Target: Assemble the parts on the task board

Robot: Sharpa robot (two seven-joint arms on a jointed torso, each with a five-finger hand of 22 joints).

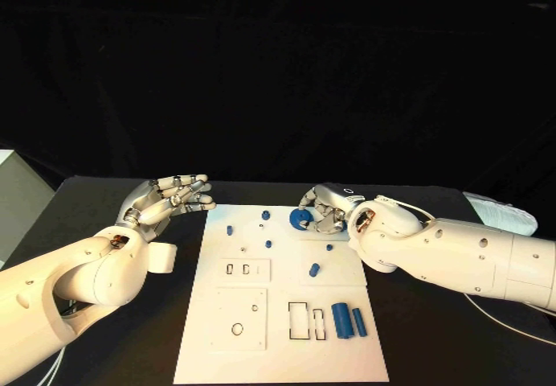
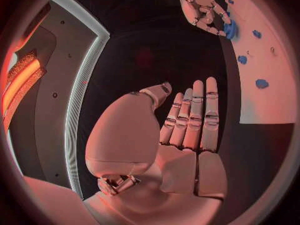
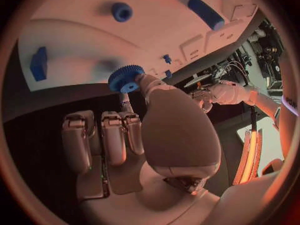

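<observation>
the right hand (image 1: 330,211) pinches a blue toothed gear (image 1: 301,219) at the far edge of the white task board (image 1: 220,354), the gear held in the air above the board there. the left hand (image 1: 173,199) hovers over the black table (image 1: 104,201) just beside the board's far left corner, fingers apart and holding nothing. other blue parts lie on the board, among them two cylinders (image 1: 348,320) side by side near its right edge.
</observation>
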